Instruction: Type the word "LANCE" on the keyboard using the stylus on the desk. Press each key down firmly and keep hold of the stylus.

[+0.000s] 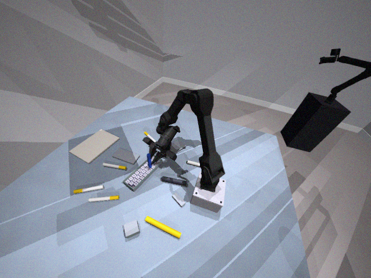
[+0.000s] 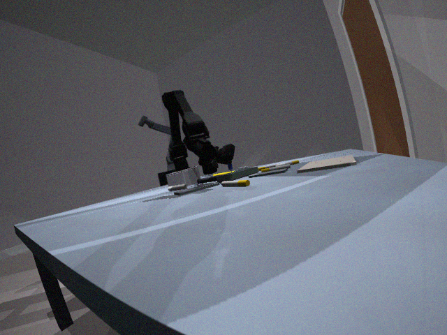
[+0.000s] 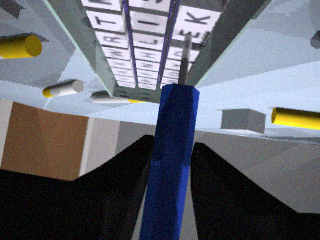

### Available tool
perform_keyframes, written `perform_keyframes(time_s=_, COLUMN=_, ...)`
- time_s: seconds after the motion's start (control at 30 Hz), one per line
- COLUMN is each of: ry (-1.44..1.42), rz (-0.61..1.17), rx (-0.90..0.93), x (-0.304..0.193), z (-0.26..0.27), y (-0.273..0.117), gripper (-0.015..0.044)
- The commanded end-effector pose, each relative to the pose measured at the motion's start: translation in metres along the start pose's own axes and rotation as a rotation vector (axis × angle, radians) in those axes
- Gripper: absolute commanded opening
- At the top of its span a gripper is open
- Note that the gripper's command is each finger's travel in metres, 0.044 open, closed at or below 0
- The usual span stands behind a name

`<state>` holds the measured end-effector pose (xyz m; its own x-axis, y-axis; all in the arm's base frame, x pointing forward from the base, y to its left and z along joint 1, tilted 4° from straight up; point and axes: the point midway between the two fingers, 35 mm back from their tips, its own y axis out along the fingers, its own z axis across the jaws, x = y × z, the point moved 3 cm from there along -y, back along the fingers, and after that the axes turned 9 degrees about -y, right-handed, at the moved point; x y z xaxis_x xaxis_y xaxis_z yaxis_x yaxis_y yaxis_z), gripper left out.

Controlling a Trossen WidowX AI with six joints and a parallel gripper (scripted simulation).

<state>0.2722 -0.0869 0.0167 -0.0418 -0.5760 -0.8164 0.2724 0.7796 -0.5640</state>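
My gripper (image 1: 153,158) (image 3: 172,147) is shut on the blue stylus (image 1: 149,160) (image 2: 230,166) (image 3: 171,175). The stylus points down over the keyboard (image 1: 139,176) (image 2: 238,174) (image 3: 79,42), at its end nearer the gripper in the top view. In the wrist view the thin grey tip (image 3: 185,57) ends at the E key (image 3: 183,32), beside the K key (image 3: 202,18). Whether the tip touches the key or presses it down cannot be told. The gripper and stylus hide part of the keyboard in the top view.
A dark cylinder (image 1: 173,180) lies between keyboard and arm base. Several white-and-yellow sticks (image 1: 88,189) (image 1: 104,198) (image 1: 114,165) lie around the keyboard. A yellow rod (image 1: 163,227) (image 3: 299,118), a grey block (image 1: 131,228) (image 3: 242,121) and a beige board (image 1: 94,145) (image 2: 326,164) lie farther out.
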Motion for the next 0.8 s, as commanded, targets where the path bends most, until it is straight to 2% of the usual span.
perform_keyframes(time_s=0.0, ry=-0.006, rz=-0.003, rx=-0.002, x=0.0, z=0.0, y=0.0, gripper=0.0081)
perform_keyframes(time_s=0.33, ry=-0.006, rz=-0.002, rx=-0.002, x=-0.031, z=0.005, y=-0.018, gripper=0.0081)
perform_keyframes(time_s=0.77, ry=-0.015, rz=-0.004, rx=-0.001, x=-0.029, z=0.004, y=-0.017, gripper=0.0081)
